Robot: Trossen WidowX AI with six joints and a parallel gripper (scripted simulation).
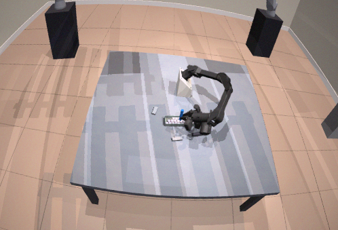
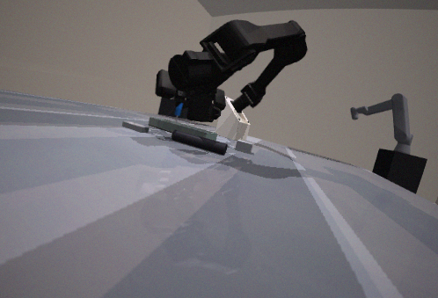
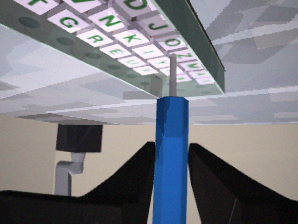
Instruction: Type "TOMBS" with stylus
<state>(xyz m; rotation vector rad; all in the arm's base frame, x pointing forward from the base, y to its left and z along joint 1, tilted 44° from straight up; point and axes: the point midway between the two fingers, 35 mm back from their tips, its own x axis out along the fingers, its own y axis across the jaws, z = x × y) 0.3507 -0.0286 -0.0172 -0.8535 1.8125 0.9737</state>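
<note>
The blue stylus is held with its thin grey tip toward the keyboard. The green keyboard has pale keys with green letters and lies on the desk, partly hidden by the arm in the top view. In the wrist view the tip ends at the lower edge of the O key, near Y and I; whether it touches or presses a key, I cannot tell. My black gripper is shut on the stylus, low over the keyboard. Its fingertips are hard to make out in the exterior view.
A dark cylinder lies close beside the keyboard. A small pale block lies near it, and another small block lies off the keyboard's other end. A white angled stand is at the arm's base.
</note>
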